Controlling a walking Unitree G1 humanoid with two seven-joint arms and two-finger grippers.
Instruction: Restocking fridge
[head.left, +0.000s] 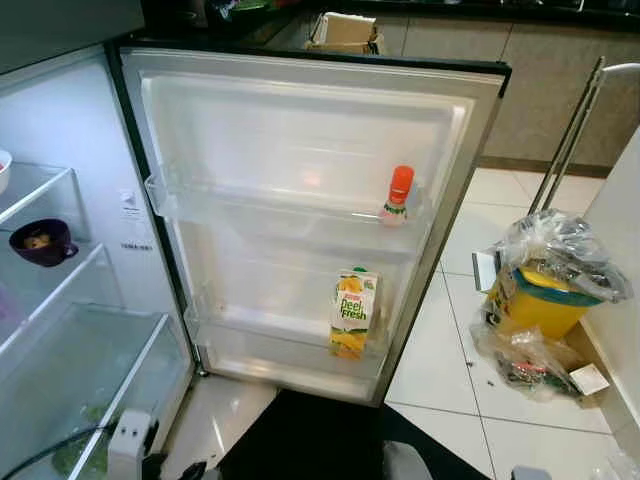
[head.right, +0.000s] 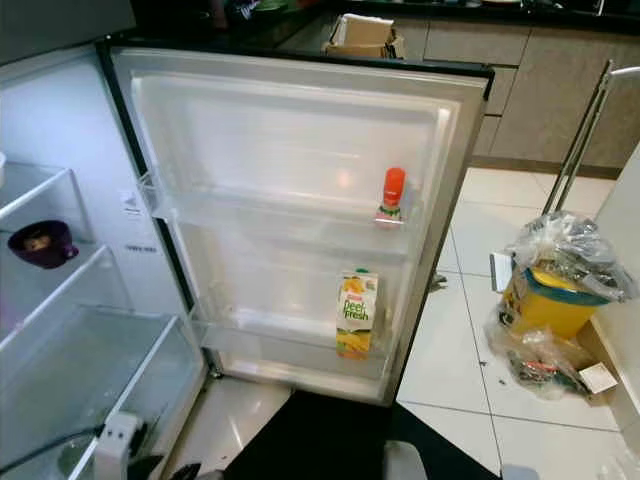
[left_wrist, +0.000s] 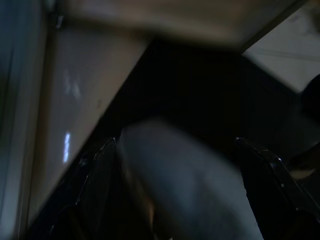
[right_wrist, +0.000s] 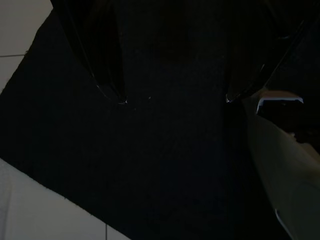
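I have the fridge door (head.left: 300, 130) swung wide across the centre of the head views, with a juice carton (head.left: 353, 314) standing in the lower door rack (head.left: 270, 345) and a red-capped bottle (head.left: 397, 196) in the upper door rack (head.left: 250, 205), both toward the right of the door. At the left of the frame the fridge's glass shelves (head.left: 45, 285) hold a purple bowl (head.left: 42, 241). My left claw (left_wrist: 180, 170) hangs low over the dark floor mat (head.left: 300, 440); in its wrist view the two black fingers (left_wrist: 95, 175) stand apart with a pale blurred shape between them, and I cannot tell whether that is something held or part of the robot, so I cannot call its state. My right claw (right_wrist: 175, 97) also hangs over the mat, fingers spread and holding nothing. My worry is the clutter at the right of the frame: a yellow bin (head.left: 535, 300) wrapped in plastic bags (head.left: 560, 245) sits near the door's free edge, and a turn that way could snag a foot or an elbow. Reaching in too fast could tip the bottle, which looks tall and narrow. The mat's edge on glossy tiles could trip a step.
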